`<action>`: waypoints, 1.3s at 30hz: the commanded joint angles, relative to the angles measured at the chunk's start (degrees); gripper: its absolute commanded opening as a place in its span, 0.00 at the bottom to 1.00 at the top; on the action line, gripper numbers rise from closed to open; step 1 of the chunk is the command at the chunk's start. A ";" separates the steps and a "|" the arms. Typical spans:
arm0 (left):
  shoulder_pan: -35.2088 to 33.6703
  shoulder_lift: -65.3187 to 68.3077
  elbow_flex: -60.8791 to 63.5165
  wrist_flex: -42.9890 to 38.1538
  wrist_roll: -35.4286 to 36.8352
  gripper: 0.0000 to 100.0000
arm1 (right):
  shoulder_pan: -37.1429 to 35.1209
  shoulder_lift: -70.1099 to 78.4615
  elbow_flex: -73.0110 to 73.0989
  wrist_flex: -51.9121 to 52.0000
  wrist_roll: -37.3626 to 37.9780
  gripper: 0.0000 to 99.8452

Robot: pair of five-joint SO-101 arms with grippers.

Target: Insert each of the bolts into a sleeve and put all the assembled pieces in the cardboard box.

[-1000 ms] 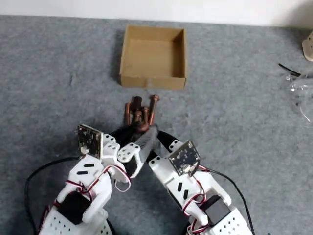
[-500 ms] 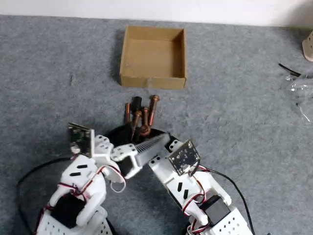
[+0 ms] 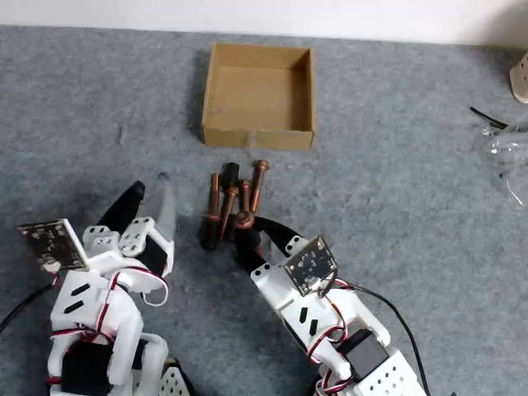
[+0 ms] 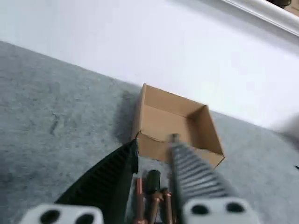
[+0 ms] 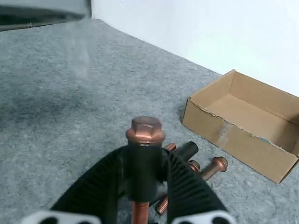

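My right gripper (image 3: 248,228) is shut on a black sleeve (image 5: 140,170) held upright, with a copper bolt (image 5: 145,130) standing in it, head on top. It hovers at the near end of a pile of copper bolts (image 3: 233,195) with a loose black sleeve (image 3: 232,172) among them. The open cardboard box (image 3: 258,132) lies just beyond the pile and looks empty inside. My left gripper (image 3: 150,186) is open and holds nothing, off to the left of the pile. Between its fingers (image 4: 113,176) the left wrist view shows the box (image 4: 157,147) and the bolts (image 4: 153,198).
Grey carpet covers the table up to a white wall at the back. A clear plastic item with a black cable (image 3: 502,139) and a pale object (image 3: 520,77) sit at the far right edge. Open carpet lies left and right of the pile.
My left arm has pulled away from the right gripper, swinging left and back, and its gripper now stands open. The right gripper keeps hold of the sleeve with the bolt.
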 commanded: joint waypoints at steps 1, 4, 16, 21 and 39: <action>1.19 -0.04 0.40 -0.18 -10.55 0.01 | 0.75 -0.66 -1.63 -2.15 0.53 0.00; 1.27 -0.04 2.59 0.18 -21.36 0.00 | 0.57 -0.66 -1.54 -2.15 0.53 0.00; -1.54 -0.04 18.24 -13.54 -26.11 0.01 | 3.12 6.81 -1.98 -1.71 0.79 0.00; -1.54 -0.04 19.82 -14.95 -26.20 0.01 | 7.78 26.86 -13.14 -1.89 0.53 0.00; -1.27 -0.04 23.08 -19.16 -28.92 0.01 | 21.67 78.55 -63.69 -4.26 0.53 0.00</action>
